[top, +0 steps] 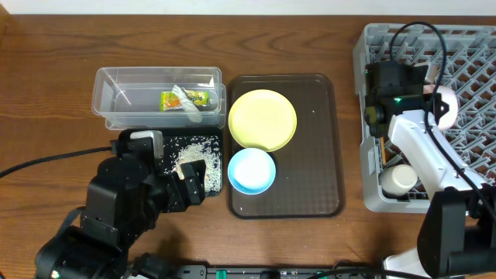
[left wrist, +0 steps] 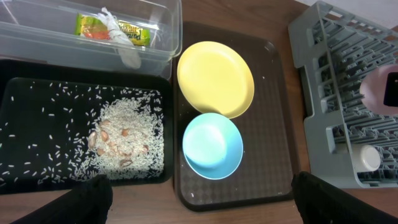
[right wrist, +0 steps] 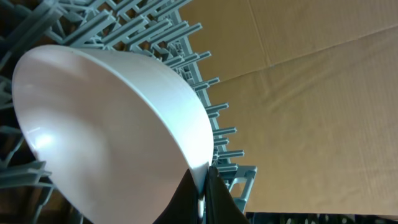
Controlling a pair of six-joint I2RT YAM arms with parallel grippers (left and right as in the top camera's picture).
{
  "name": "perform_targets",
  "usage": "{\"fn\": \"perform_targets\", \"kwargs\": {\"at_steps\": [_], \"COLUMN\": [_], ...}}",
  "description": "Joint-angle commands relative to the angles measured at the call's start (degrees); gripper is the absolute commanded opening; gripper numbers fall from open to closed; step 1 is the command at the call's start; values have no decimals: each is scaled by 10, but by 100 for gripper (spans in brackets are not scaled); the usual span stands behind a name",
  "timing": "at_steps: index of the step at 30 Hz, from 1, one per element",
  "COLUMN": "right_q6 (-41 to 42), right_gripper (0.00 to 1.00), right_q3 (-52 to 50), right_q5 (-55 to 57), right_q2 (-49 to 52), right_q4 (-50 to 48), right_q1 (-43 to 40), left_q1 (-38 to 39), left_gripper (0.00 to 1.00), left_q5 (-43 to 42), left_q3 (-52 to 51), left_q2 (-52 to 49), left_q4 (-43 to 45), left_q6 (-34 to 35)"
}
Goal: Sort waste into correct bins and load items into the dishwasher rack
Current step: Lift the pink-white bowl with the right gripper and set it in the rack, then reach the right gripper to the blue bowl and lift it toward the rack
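The grey dishwasher rack (top: 372,194) stands at the right. My right gripper (top: 434,105) is over it, shut on the rim of the small white bowl (right wrist: 112,118), which it holds tilted among the pegs (right wrist: 205,81). The pale-yellow plate (top: 263,118) and the light-blue bowl (top: 251,170) sit on the brown tray (top: 310,155). The clear tub (top: 108,101) holds the snack wrapper (top: 186,98) and the white scrap (top: 191,113). The black container (top: 217,182) holds rice (left wrist: 127,134). My left gripper (left wrist: 202,196) is open and empty, near the container's front right corner. I cannot make out the chopsticks.
A white cup-like thing (top: 401,180) sits in the rack's front left corner and also shows in the left wrist view (left wrist: 367,157). A black cable (top: 46,159) runs across the table at the left. Bare wood lies behind the tub and tray.
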State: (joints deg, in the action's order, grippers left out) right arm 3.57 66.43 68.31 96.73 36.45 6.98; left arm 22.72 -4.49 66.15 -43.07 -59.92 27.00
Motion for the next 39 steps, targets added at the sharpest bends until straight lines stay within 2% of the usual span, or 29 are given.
{"fn": "perform_targets", "kwargs": {"at_steps": [1, 3, 6, 7, 12, 20, 27, 30, 34, 39], "right_q6": [-4, -4, -4, -4, 17, 72, 72, 120, 189, 266], "right_gripper": [3, 15, 27, 35, 48, 46, 45, 44, 42, 40], "right_q3": [4, 4, 4, 4, 4, 4, 4, 0, -13, -28], "right_q5": [-34, -34, -34, -34, -74, -307, -678, -809, -814, -756], "right_q2": [9, 9, 0, -7, -54, -155, -212, -204, -167, -88], "right_q4": [9, 12, 21, 24, 43, 101, 136, 130, 132, 122], "right_q1": [9, 10, 19, 25, 51, 87, 156, 193, 258, 325], "left_q1": [3, 3, 3, 3, 3, 3, 3, 3, 3, 3], "left_gripper": [94, 94, 94, 94, 94, 94, 94, 94, 94, 94], "left_q5": [5, 5, 5, 5, 5, 5, 5, 5, 5, 5], "left_q3": [5, 5, 5, 5, 5, 5, 5, 5, 5, 5], "left_q2": [0, 0, 0, 0, 0, 0, 0, 0, 0, 0], "left_q4": [-1, -1, -1, -1, -1, -1, -1, -1, -1, -1], "left_q6": [-3, -3, -3, -3, -3, -3, -3, -3, -3, -3]}}
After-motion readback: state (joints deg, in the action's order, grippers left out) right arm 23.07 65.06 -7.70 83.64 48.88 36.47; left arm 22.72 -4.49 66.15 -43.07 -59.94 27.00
